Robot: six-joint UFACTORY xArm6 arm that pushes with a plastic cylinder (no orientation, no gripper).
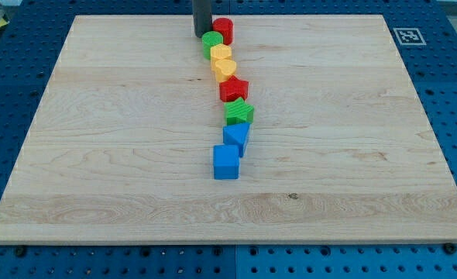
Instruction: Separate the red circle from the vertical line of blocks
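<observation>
A line of blocks runs down the middle of the wooden board [120,155]. From the view's top it holds the red circle [224,29], a green circle [211,43], a yellow block [221,54], a second yellow block [224,69], a red star [233,89], a green block [239,112], a blue triangle [236,137] and a blue cube [225,162]. My tip [202,36] stands at the top of the line, just left of the red circle and touching or nearly touching the green circle's upper left edge.
The board lies on a blue perforated table [453,93]. A black-and-white marker tag [407,36] sits at the board's upper right corner. The board's top edge runs close behind the red circle.
</observation>
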